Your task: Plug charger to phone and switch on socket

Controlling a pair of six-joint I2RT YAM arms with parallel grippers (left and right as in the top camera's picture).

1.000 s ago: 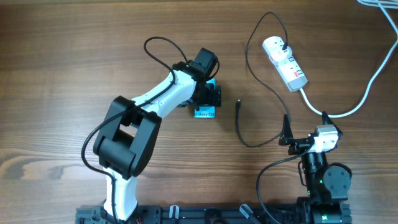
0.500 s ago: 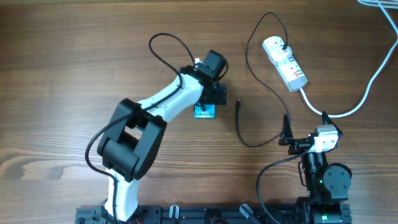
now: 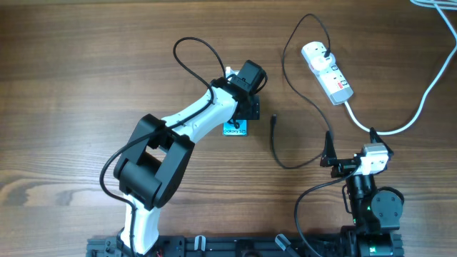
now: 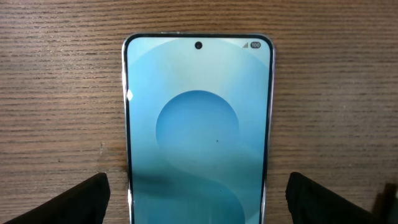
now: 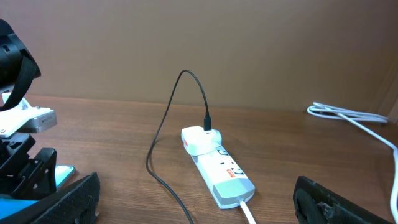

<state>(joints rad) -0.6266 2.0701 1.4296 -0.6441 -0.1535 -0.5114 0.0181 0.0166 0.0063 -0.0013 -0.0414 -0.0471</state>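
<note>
The small flat phone with the bright blue-green screen (image 4: pixel 199 124) lies screen up on the brown wooden bench (image 3: pixel 86 64). The left tool (image 4: pixel 200 202) hangs right over it, spread wide. One black finger is on each side of the phone, with a bit of wood showing in between. It holds nothing. The long thin black charger cable (image 3: pixel 275 121) has its little plug tip on the bench, near the phone's right side, not touching it. Its other end sits in the white long power strip (image 3: pixel 327 71), farther up on the right. The right tool (image 5: pixel 196 199) is spread wide too and empty, well apart from the strip.
</note>
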